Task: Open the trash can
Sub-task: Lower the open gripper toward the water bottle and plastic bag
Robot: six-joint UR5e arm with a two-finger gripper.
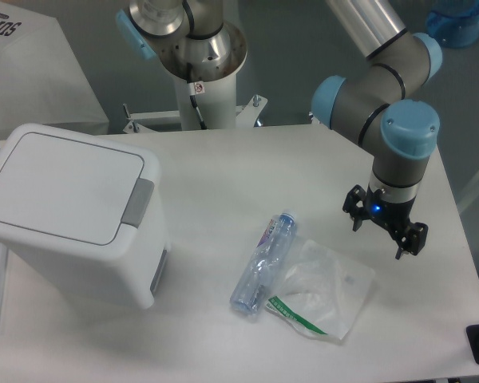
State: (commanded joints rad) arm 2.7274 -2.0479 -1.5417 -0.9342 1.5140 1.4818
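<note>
1. We see the bin (72,215) at the table's (223,175) left side, white and boxy with rounded corners, standing upright.
2. Its flat lid (60,185) lies shut, level with the rim all round.
3. A grey tab (138,203) sits at the lid's right edge, facing the middle of the table.
4. A second grey panel shows lower on the bin's right wall, near the base.
5. Our gripper (381,227) hangs over the right part of the table, well apart from the bin, pointing downward.
6. Its 2 fingers are spread, with a clear gap between them and nothing held.
7. A small blue light glows on the wrist just above the fingers.
8. 1 clear plastic bottle (263,262) with a blue cap lies on its side near the table's middle, between bin and gripper.
9. A crumpled clear bag (323,291) with a green strip lies just beside the bottle on its right, touching or overlapping it; we cannot tell which.
10. The arm's base column (199,88) stands behind the table's far edge.
</note>
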